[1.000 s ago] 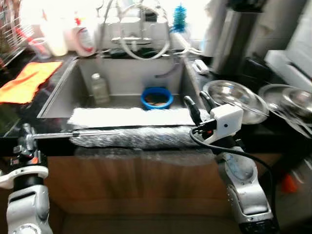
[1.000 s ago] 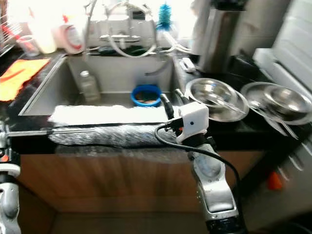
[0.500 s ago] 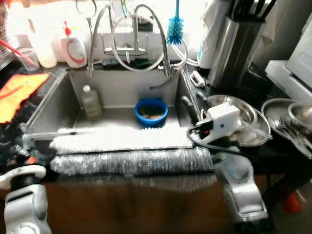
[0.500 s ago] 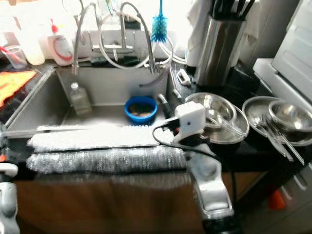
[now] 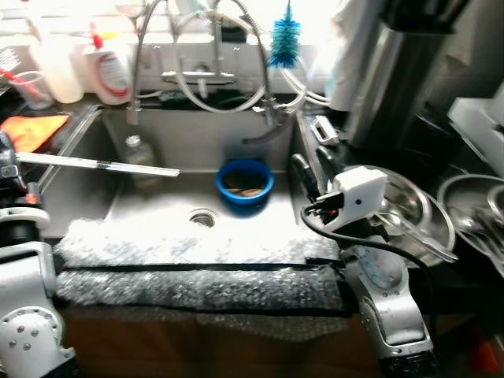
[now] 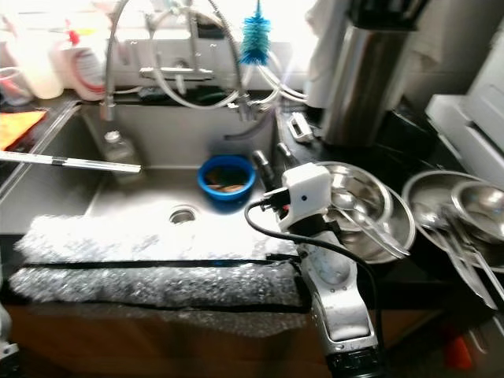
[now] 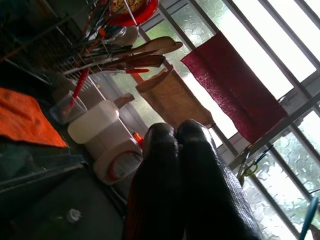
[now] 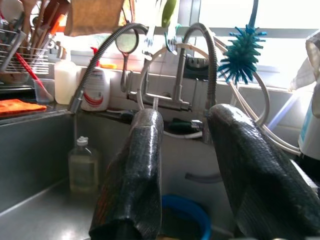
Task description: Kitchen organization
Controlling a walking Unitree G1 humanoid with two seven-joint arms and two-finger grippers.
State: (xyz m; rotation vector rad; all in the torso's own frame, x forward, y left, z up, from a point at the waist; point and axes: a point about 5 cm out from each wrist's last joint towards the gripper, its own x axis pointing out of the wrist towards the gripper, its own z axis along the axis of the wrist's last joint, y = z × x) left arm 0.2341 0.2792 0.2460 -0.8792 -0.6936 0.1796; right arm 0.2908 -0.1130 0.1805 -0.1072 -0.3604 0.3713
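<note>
Stainless steel sink (image 5: 87, 161) set in a dark kitchen counter below a bright window. Near edge, 6 o'clock: one sheet of bubble wrap (image 5: 197, 272) draped over the sink's front rim. Right gripper (image 5: 311, 165), fingers spread apart and empty, sits at 3 o'clock above the basin's right edge. Left gripper (image 7: 182, 165), fingers pressed together, is raised at 9 o'clock. Basin: one blue bowl (image 5: 244, 183), one small bottle (image 5: 138, 154). Right counter: two steel bowls (image 6: 364, 206). Far, 12 o'clock: two faucet (image 5: 206, 47) spouts, one blue bottle brush (image 5: 284, 33), one knife block (image 6: 364, 71).
</note>
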